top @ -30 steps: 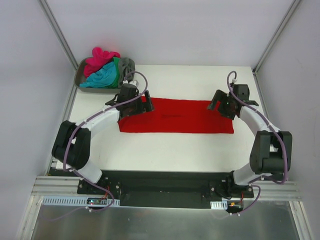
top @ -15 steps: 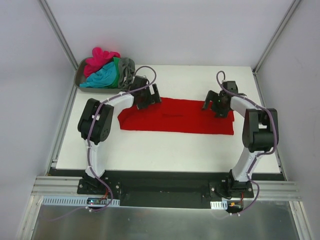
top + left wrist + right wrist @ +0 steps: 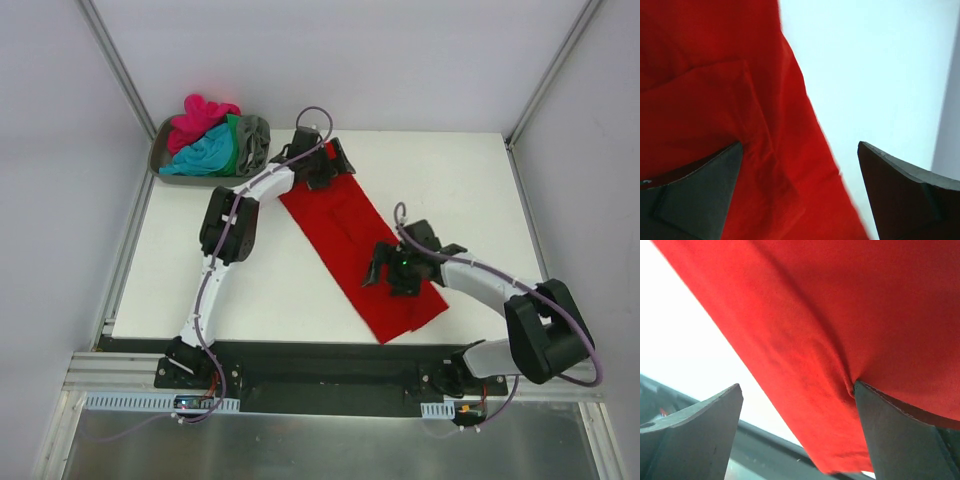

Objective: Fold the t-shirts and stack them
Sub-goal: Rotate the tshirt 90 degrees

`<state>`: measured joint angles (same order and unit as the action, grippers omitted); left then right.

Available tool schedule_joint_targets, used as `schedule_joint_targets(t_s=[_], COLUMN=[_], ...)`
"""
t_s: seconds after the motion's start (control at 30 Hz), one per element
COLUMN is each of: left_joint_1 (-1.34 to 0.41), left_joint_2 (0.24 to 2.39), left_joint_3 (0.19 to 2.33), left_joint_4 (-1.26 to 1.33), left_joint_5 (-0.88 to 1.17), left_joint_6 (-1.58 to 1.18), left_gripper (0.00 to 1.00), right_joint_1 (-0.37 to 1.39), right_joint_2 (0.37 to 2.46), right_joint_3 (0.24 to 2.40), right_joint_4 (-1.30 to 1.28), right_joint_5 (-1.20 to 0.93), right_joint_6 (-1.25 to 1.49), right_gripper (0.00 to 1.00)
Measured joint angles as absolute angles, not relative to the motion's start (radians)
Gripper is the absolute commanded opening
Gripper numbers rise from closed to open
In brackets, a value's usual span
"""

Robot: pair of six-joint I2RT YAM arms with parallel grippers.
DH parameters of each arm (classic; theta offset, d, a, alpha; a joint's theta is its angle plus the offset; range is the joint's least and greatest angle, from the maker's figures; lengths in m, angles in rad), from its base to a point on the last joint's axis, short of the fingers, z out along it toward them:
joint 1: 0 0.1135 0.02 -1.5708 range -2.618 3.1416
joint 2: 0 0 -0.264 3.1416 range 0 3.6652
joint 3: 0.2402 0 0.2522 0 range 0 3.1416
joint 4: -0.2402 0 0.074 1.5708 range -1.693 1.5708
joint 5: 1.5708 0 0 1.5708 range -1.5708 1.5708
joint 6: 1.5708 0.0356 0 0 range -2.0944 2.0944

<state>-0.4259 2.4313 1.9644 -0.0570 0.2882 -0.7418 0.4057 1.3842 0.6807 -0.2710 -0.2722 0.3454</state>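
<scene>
The bright red t-shirt [image 3: 352,235], folded into a long strip, lies diagonally on the white table from back centre to the front edge. My left gripper [image 3: 328,168] is open at its far end; in the left wrist view [image 3: 800,200] the red cloth [image 3: 715,100] lies between and under the fingers. My right gripper [image 3: 393,272] is open over its near end; in the right wrist view [image 3: 797,440] the right finger [image 3: 900,440] presses on the red cloth [image 3: 840,300]. The magenta-pink [image 3: 198,114], teal-blue [image 3: 205,153], green [image 3: 233,140] and grey [image 3: 256,133] t-shirts are piled at the back left.
The grey plastic tray [image 3: 157,158] holding the pile stands at the table's back left corner. The black base rail [image 3: 320,358] runs along the near edge, just past the strip's near end. Metal frame posts stand at both back corners.
The red strip has swung from lying left to right across the table to a diagonal. My left gripper moved back and right with one end; my right gripper moved forward and left with the other.
</scene>
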Motion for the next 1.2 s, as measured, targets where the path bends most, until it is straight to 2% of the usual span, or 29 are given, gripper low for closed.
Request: schedule_joint_targets(t_s=[0.17, 0.33, 0.7, 0.8, 1.03, 1.2], left_joint_1=[-0.468, -0.499, -0.496, -0.496, -0.496, -0.496], left_joint_2=[2.595, 2.741, 2.817, 2.836, 2.828, 2.691], left_joint_3=[2.204, 2.386, 2.389, 2.405, 2.417, 2.351], left_joint_4=[-0.039, 0.058, 0.308, 0.353, 0.32, 0.197], left_joint_5=[0.288, 0.29, 0.281, 0.293, 0.337, 0.393], left_joint_6=[-0.852, -0.996, -1.117, -1.129, -1.036, -0.902], left_gripper=[0.99, 0.99, 0.99, 0.99, 0.99, 0.99], right_joint_1=[0.642, 0.736, 0.754, 0.746, 0.702, 0.693], right_joint_2=[1.406, 1.481, 1.477, 1.438, 1.242, 1.032], right_joint_3=[0.677, 0.742, 0.768, 0.771, 0.796, 0.778], right_joint_4=[-0.223, -0.204, -0.183, -0.224, -0.503, -0.6], right_joint_5=[-0.332, -0.402, -0.506, -0.45, -0.06, 0.082], right_joint_6=[0.442, 0.449, 0.413, 0.415, 0.438, 0.471], right_gripper=[0.96, 0.96, 0.96, 0.96, 0.96, 0.96])
